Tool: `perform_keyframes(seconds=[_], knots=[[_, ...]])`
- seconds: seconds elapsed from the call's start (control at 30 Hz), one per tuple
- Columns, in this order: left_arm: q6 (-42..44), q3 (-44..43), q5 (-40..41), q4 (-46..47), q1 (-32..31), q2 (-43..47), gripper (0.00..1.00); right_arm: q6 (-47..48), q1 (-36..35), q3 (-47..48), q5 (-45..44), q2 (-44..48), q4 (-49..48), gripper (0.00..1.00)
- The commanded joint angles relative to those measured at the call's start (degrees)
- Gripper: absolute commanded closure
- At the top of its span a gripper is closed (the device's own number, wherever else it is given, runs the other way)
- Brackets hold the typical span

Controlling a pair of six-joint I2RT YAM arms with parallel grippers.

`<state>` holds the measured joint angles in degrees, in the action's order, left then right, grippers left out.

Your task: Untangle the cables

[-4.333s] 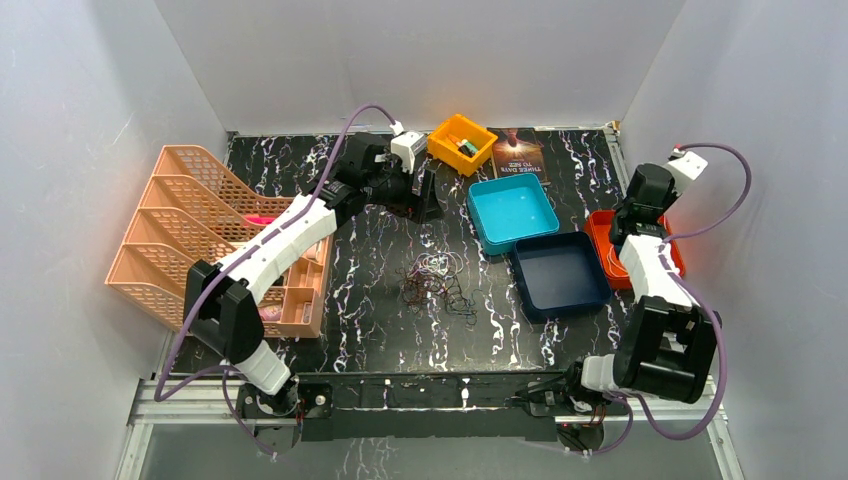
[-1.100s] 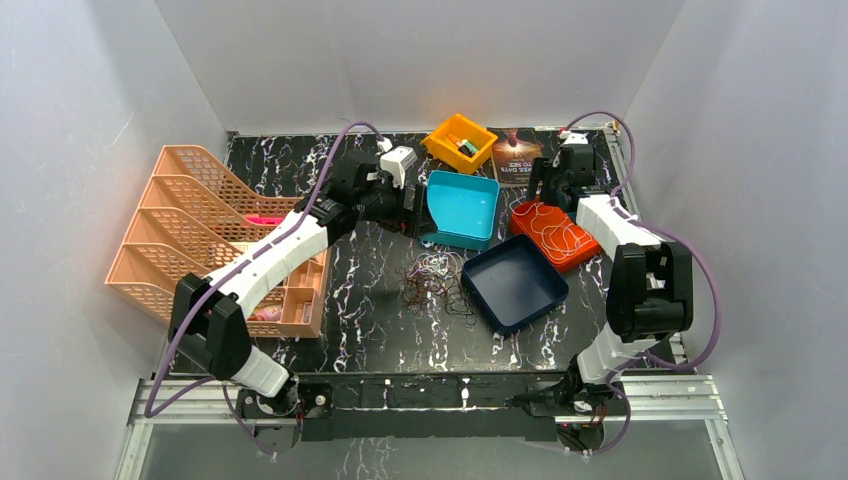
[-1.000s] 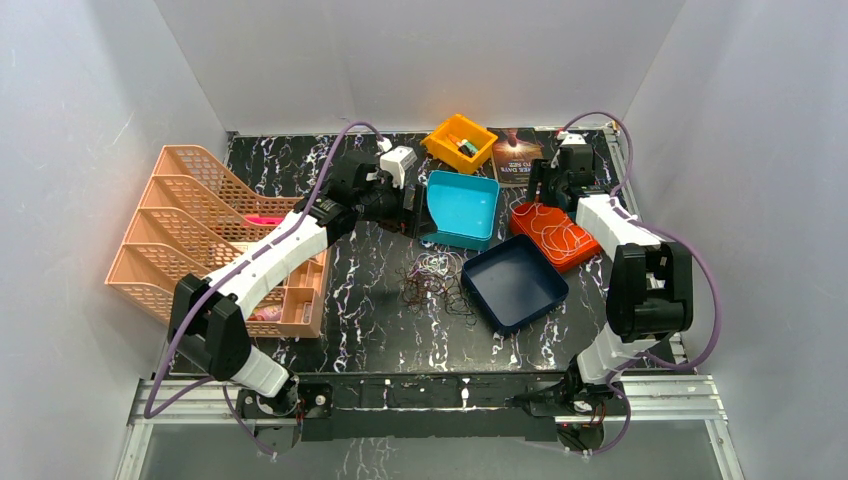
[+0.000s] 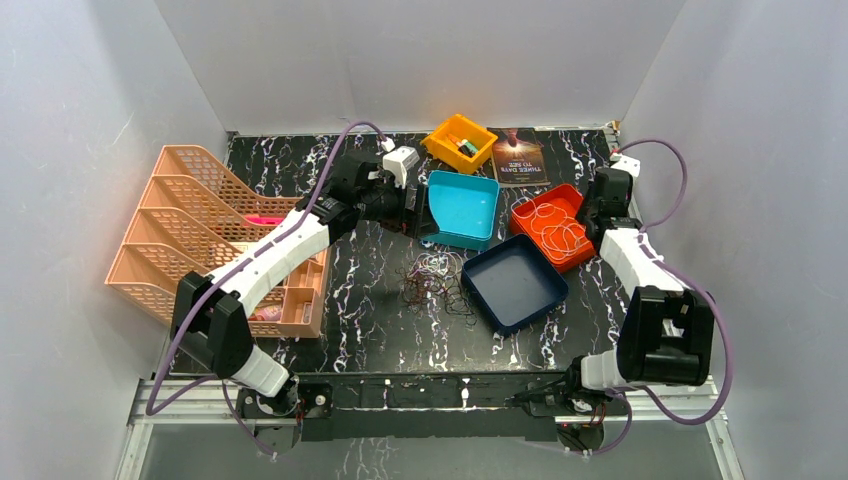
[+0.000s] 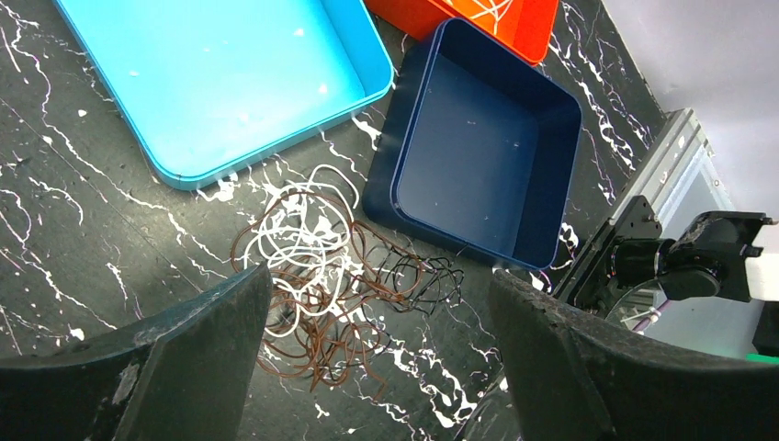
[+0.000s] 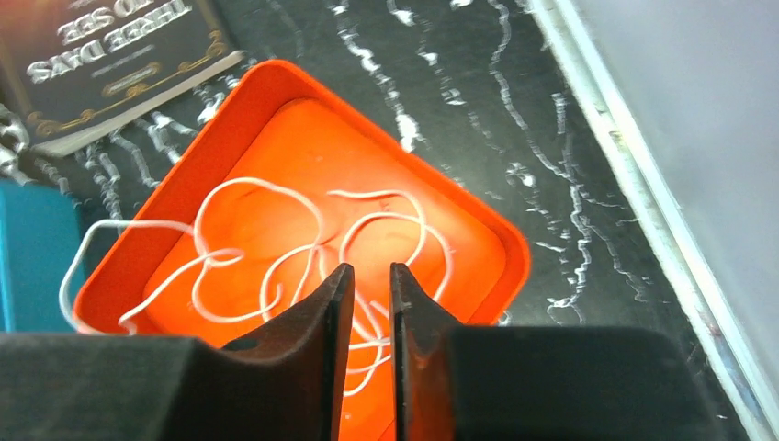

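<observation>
The cables [image 4: 435, 280] lie as a loose clump of white, reddish-brown and black loops on the black marbled table, between the teal tray and the navy tray. In the left wrist view the clump [image 5: 321, 294] sits below and between my fingers. My left gripper [image 4: 408, 205] [image 5: 378, 280] hangs open above the table, holding nothing. One white cable [image 4: 560, 225] [image 6: 312, 248] lies coiled in the orange tray [image 4: 520, 215] [image 6: 266, 73]. My right gripper [image 4: 598, 205] [image 6: 370, 271] hovers over that tray, its jaws drawn to a thin slit with nothing between them.
A teal tray [image 4: 460, 205] [image 5: 230, 83] and a navy tray [image 4: 515, 283] [image 5: 487, 156] flank the clump. A yellow bin [image 4: 458, 140] and a book [image 4: 518, 155] [image 6: 110, 55] lie at the back. A peach file rack [image 4: 200, 230] stands at the left.
My right gripper has closed from wide open and the arm has swung from the orange tray's far side to its right side. The left arm holds still.
</observation>
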<state>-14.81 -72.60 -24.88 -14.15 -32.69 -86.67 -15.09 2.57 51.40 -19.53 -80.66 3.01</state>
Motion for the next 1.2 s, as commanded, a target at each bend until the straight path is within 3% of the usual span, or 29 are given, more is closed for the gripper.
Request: perform_keyframes(seconds=[0.0,0.13,0.23,0.37,0.43,0.57,0.73,1.0,1.17], knots=[[0.44,-2.28,-1.71,-0.78,0.16,-0.16,0.13,2.47,0.02,-1.57,12.97,4.73,-5.04,0.59],[0.22,-2.47,-1.91,-0.44,0.17,-0.53,0.13,5.17,0.02,-3.58,22.95,7.3,-10.77,0.37],[0.28,-2.55,-2.01,-0.67,0.17,-0.63,0.13,5.62,0.07,-1.02,29.87,5.3,-8.77,0.29],[0.45,-2.55,-1.84,-0.73,0.15,-0.69,0.13,-6.05,0.02,1.26,26.8,3.83,-4.71,0.19],[0.36,-2.34,-1.92,-0.59,0.13,-0.69,0.13,-14.02,-0.44,-1.16,24.97,5.05,-6.84,0.19],[0.09,-1.84,-1.95,-0.29,0.12,-0.67,0.13,-26.97,-6.68,-6.98,12.41,9.28,-12.35,0.18],[-0.13,-1.02,-1.56,-0.01,0.12,0.06,0.13,-38.79,-7.82,-7.76,10.53,7.54,-14.45,0.18],[-0.42,-0.24,-1.13,0.27,0.11,0.92,0.13,-43.72,-8.41,-4.55,6.58,0.27,-13.33,0.21],[-0.4,0.15,-0.65,0.16,0.16,1.36,0.13,-44.6,-8.42,-3.42,8.79,-3.65,-14.01,0.26]])
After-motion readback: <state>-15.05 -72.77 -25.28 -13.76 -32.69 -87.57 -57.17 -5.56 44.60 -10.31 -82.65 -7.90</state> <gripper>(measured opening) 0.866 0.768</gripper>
